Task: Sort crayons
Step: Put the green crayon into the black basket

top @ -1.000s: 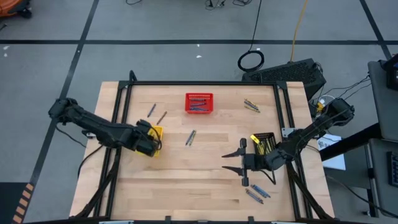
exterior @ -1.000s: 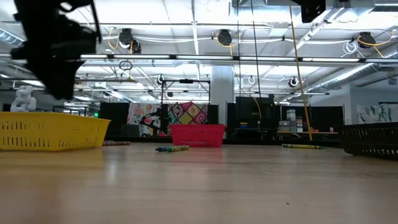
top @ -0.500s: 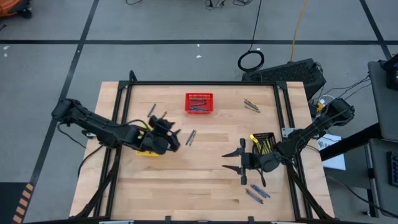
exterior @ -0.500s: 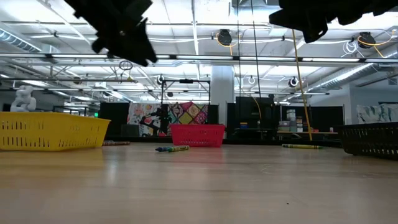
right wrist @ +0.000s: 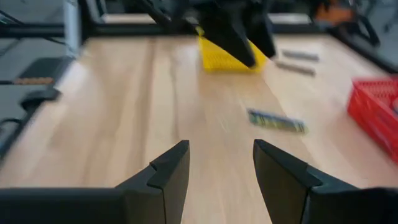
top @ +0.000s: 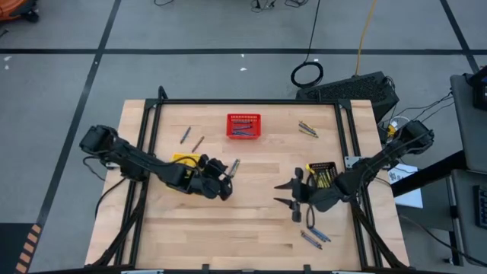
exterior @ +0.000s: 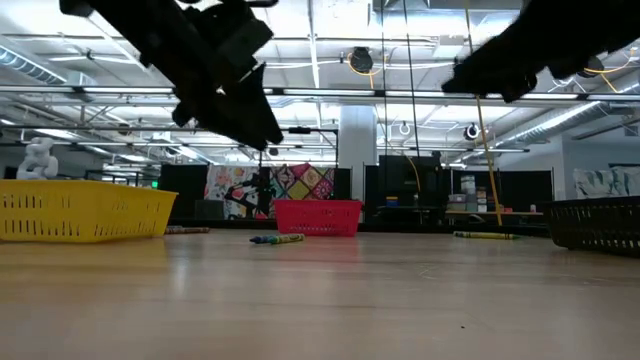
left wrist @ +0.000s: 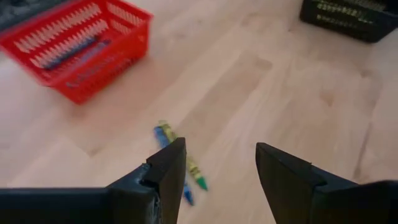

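Note:
Two crayons, one blue and one yellow-green (left wrist: 179, 160), lie side by side on the wooden table's middle (top: 233, 167). My left gripper (top: 226, 185) hovers open just near and left of them; in its wrist view they show by one finger (left wrist: 163, 176), untouched. My right gripper (top: 288, 194) hangs open above the table, left of the black basket (top: 323, 174). More crayons lie loose at the far left (top: 185, 135), far right (top: 307, 129) and near right (top: 313, 234). Several lie in the red basket (top: 243, 126).
The yellow basket (top: 186, 160) stands partly under my left arm. The red basket stands at the far middle, the black basket at the right with yellow-green crayons in it. A black frame (top: 251, 102) borders the table. Bare wood lies along the near edge (top: 228, 236).
My left gripper has left the place over the yellow basket and gone toward the table's right, to the crayon pair in the middle, keeping about the same height and turning about its wrist. My right gripper has dipped slightly and tipped further down where it hangs.

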